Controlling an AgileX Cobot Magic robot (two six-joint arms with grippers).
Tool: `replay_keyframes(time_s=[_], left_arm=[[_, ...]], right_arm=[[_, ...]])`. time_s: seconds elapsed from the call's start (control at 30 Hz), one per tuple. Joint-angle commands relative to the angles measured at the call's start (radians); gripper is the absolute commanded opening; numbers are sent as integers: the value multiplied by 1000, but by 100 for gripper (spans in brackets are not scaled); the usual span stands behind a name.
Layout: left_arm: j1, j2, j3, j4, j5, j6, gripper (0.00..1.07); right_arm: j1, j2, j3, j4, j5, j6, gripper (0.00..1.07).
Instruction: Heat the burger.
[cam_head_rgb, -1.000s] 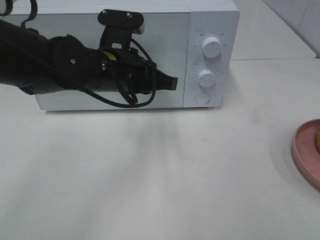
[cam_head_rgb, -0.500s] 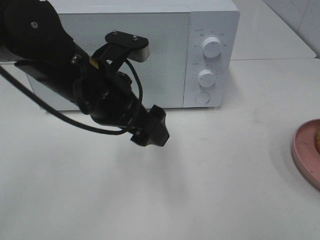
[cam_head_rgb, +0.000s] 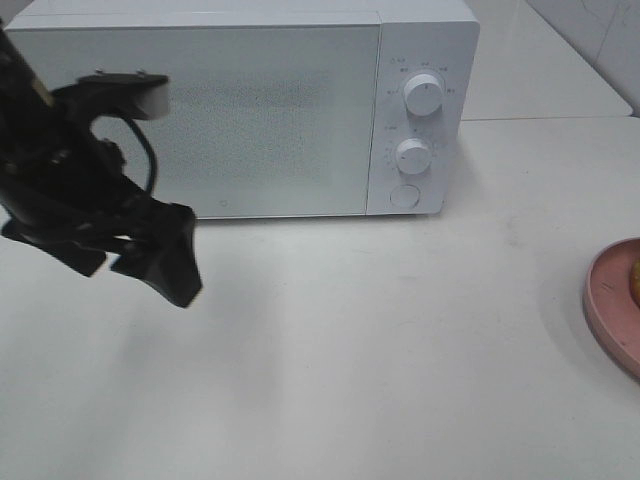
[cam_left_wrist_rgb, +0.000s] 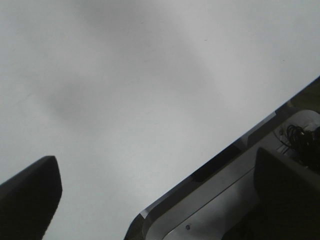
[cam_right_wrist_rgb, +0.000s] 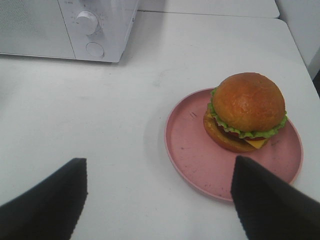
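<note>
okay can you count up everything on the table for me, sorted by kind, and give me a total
Microwave: 1
Burger: 1
Pink plate: 1
Total: 3

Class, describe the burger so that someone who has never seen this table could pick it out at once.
Start at the white microwave at the back of the white table, then look across the table to the round pink plate. The burger sits on that plate. It is the only food in view: a glossy golden-brown domed bun over frilly green lettuce.
</note>
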Motion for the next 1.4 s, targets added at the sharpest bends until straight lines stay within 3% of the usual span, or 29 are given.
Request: replay_keyframes(time_s=[0.03,0.1,0.13,0.2,0.27,0.3,0.33,0.4,0.47,0.57,0.63,0.83,1.0,1.1,1.17,1.4], left_arm=[[147,-67,3,35,87,-21,101],[187,-82,3,42,105,-21,101],[259,-106,3,57,137,-21,101],[298,-120,3,67,155,-21,101],[404,-161,3,94,206,-21,101],[404,-161,3,94,206,-21,101],[472,-193,5,99,235,-26,101],[495,-210,9,99,240,-31,101],[585,-310,69,100,235,-55,101],[594,-341,88,100,229,-55,101],[601,-471,188,101,215,-61,101],[601,-598,266,106,215,-61,101],[601,-848,387,124,210,-58,101],[601,-887,403,127,208,-58,101],[601,-1022,462,123,194,-58,101],[601,-1209,519,108,136,-58,101]], right_arm=[[-8,-27,2,0,-5,-2,76],[-8,-27,2,0,-5,-2,76],[-8,-27,2,0,-5,-2,76],[-8,-27,2,0,-5,-2,76],[-8,-27,2,0,-5,-2,76],[-8,-27,2,0,-5,-2,76],[-8,-27,2,0,-5,-2,76],[-8,-27,2,0,-5,-2,76],[-8,-27,2,0,-5,-2,76],[-8,-27,2,0,-5,-2,76],[-8,-27,2,0,-5,-2,76],[-8,-27,2,0,-5,-2,76],[-8,-27,2,0,-5,-2,76],[-8,-27,2,0,-5,-2,76],[-8,-27,2,0,-5,-2,76],[-8,-27,2,0,-5,-2,76]])
